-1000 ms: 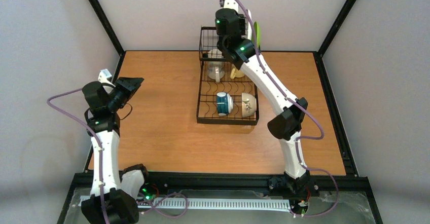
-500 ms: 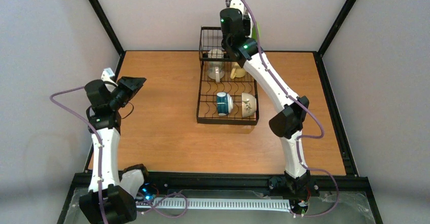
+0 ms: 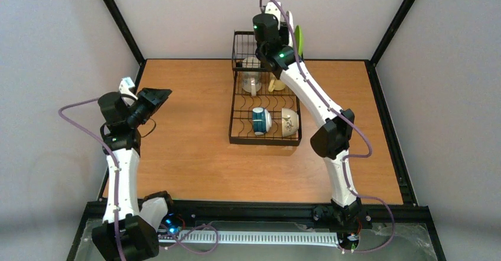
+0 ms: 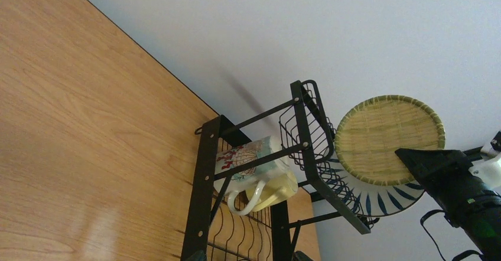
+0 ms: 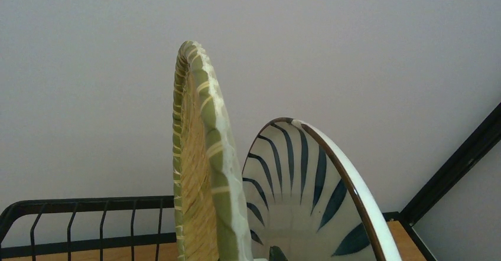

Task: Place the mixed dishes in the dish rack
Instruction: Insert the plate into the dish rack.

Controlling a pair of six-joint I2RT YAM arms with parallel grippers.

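Top external: the dish rack (image 3: 236,104) holds the teal-and-white cup (image 3: 260,121) and cream bowl (image 3: 289,121) at its near end, with the cream mug (image 3: 251,82) and yellow mug (image 3: 276,85) farther in. The left gripper (image 3: 155,98) hangs well left of the rack — its jaws are unreadable.

Left wrist: the right gripper (image 4: 426,157) overlaps the tan woven plate (image 4: 384,131) beyond the rack's basket end — I cannot tell whether it grips.

Right wrist: that plate stands on edge just beside the striped plate (image 5: 307,199).

The bench (image 3: 189,149) is an orange-brown, wood-grain top. Directly on it stands a black wire dish rack (image 3: 266,141), its long side running near to far. The rack's taller basket end reaches the bench's far edge. A wide stretch of wood lies left of the rack, a narrower one to its right.
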